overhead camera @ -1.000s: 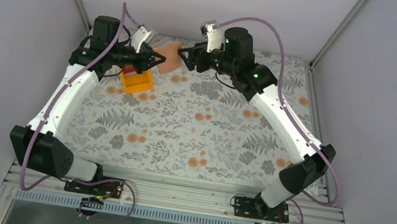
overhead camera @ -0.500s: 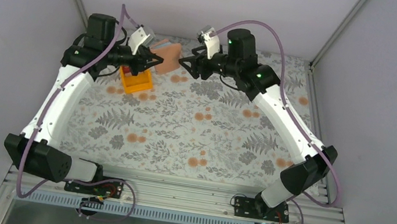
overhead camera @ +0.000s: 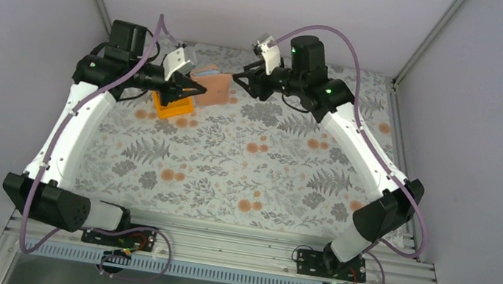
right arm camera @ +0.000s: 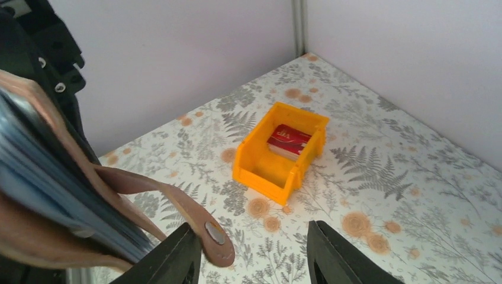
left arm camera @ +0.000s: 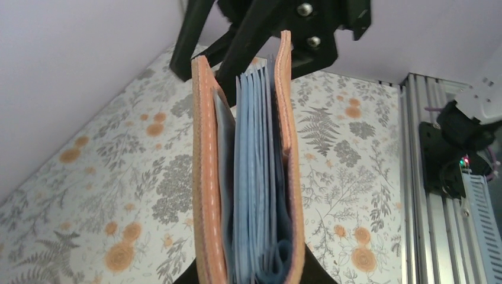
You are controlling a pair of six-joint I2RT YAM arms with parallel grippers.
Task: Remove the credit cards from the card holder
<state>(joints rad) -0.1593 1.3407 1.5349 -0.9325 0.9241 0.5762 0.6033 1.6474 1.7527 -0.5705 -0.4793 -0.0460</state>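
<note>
No lettering, number or brand is showing clearly enough to read. The red card (right arm camera: 289, 142) lying in the orange tray (right arm camera: 260, 176) is carrying pale markings, but they are appearing too small and blurred to make out. The wallet (left arm camera: 204, 177) is showing only stitching.

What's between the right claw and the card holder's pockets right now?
Only the snap strap of the card holder, drooping beside the right claw at the edge of its gap. Nothing else visible; the left claw holds the card holder up.
</note>
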